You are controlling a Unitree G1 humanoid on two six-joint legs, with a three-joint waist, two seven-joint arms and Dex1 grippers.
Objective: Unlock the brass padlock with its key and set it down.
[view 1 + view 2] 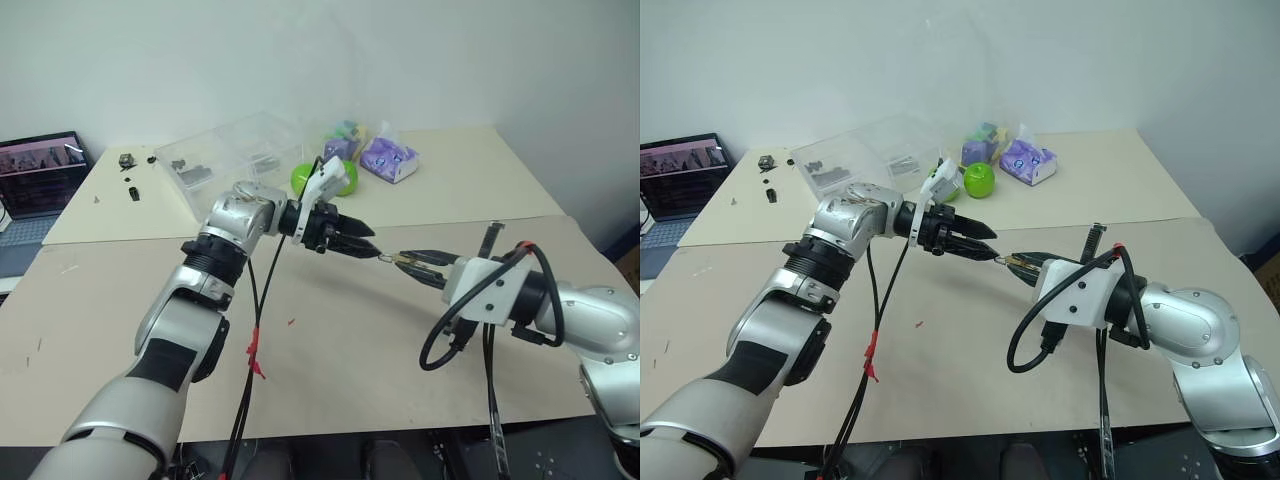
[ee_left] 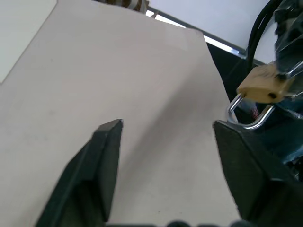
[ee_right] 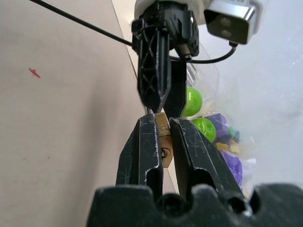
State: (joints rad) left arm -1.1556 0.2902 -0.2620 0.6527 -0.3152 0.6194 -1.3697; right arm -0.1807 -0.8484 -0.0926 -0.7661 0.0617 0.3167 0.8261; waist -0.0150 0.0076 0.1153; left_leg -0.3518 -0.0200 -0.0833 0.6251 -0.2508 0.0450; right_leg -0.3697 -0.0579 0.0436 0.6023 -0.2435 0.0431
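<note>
right wrist view shows the right claw (image 3: 162,137) closed on the brass padlock (image 3: 164,140), pinched between its two black fingers, with the keyhole end turned back toward this camera. the padlock is held up in the air above the bench (image 1: 330,350), about in the middle between the two arms.

the left claw (image 1: 365,241) comes from the left and points to the right, so the two claws meet almost tip to tip. in the left wrist view its fingers stand partly apart, with nothing between them, and the padlock hangs just beside one finger, not in the gap; the silvery shackle (image 2: 248,116) curves toward that finger. in the right wrist view the left fingertips are touching or nearly touching the shackle end; i cannot tell which.

i cannot make out the key in these pictures.

my judgement: the long axis of the padlock lies along the line of the right claw, shackle to the left claw, keyhole away from it. so the left claw is near the wrong end for a key.
</note>
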